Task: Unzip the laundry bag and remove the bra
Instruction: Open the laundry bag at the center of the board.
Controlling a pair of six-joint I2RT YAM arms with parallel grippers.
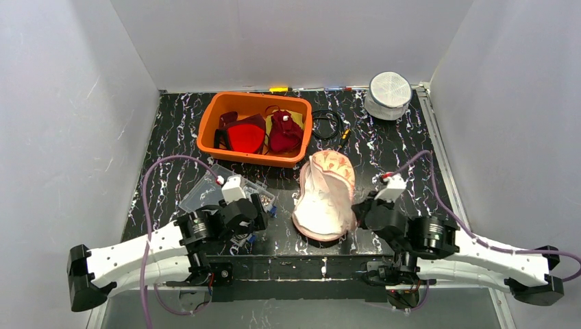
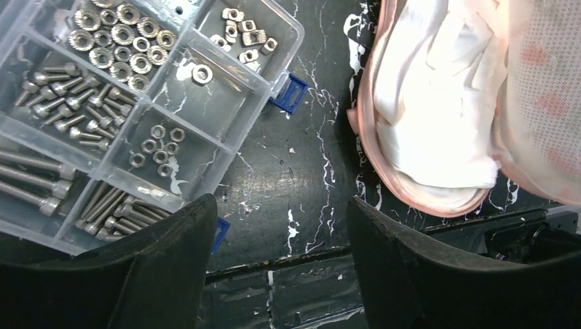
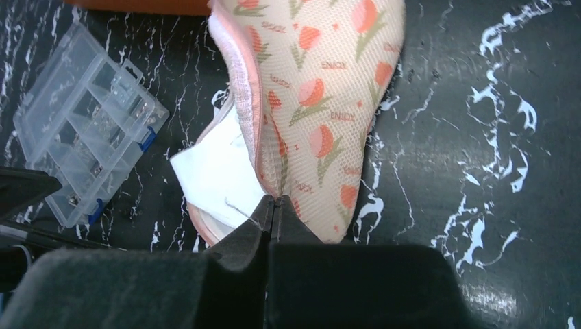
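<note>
I see the bra (image 2: 438,89) only partly, tucked inside the laundry bag (image 1: 329,185), which lies near-to-far; right gripper (image 3: 274,205) pinches its rim, left gripper (image 2: 281,212) gapes empty.

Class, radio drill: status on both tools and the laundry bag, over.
Left tool open, empty. Right tool shut on laundry bag edge. Bag gaping, white bra showing inside. Parts box alongside, not blocking.
</note>
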